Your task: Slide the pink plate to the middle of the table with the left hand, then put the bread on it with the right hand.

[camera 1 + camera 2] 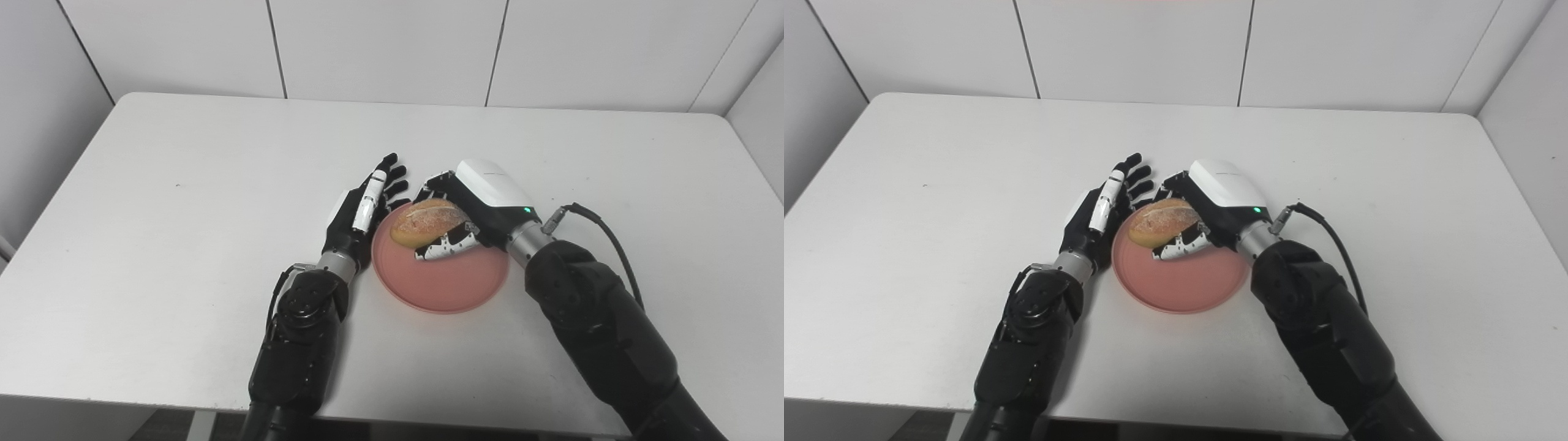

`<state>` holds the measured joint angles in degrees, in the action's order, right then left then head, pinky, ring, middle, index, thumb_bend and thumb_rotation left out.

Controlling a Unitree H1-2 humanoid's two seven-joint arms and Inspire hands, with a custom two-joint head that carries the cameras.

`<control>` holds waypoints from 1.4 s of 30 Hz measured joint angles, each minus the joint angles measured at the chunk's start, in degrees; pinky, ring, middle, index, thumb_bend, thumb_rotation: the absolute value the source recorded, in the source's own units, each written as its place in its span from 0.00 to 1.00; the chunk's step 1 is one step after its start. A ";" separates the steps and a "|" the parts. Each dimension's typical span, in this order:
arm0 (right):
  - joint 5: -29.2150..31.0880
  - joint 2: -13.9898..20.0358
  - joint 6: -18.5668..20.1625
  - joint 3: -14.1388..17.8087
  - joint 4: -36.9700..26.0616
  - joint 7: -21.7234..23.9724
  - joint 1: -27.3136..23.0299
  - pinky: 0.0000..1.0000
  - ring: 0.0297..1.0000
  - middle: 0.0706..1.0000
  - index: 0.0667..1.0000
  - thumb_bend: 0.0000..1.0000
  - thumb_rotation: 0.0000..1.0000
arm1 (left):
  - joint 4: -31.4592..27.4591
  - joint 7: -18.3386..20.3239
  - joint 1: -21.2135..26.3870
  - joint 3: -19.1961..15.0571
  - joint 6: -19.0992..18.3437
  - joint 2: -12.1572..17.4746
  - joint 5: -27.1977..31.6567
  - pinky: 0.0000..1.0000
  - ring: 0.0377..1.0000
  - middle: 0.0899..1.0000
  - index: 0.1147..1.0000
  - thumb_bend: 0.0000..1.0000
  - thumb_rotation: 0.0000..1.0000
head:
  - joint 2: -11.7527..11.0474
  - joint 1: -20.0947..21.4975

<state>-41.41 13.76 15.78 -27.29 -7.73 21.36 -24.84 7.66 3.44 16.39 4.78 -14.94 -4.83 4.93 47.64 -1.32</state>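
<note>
Since the pink plate [441, 275] already lies near the middle of the white table [184, 245], the sliding half of the task looks finished. The left hand [361, 211] rests just beside the plate's left rim, its fingers stretched out and apart, holding nothing; whether it touches the rim I cannot tell. The right hand [468, 217] is over the far part of the plate, its fingers and thumb wrapped around the crusty bread roll [427, 222]. The roll sits low over the plate's far left portion, but whether its underside is down on the pink surface is hard to judge from here. What seems left is to set the roll down if it is not yet resting, loosen the right hand's grasp, and draw both arms away.
</note>
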 measured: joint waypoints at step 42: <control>-6.80 1.82 0.00 -2.23 -1.83 8.40 1.67 0.57 0.74 0.81 0.80 0.76 0.46 | -1.01 0.05 -0.37 -0.04 -1.18 0.15 0.05 0.91 0.90 0.91 0.90 0.34 1.00 | 0.88 0.70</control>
<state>-48.21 15.58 15.78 -29.52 -9.55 29.76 -23.17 6.65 3.49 16.02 4.75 -16.12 -4.67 4.98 48.52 -0.62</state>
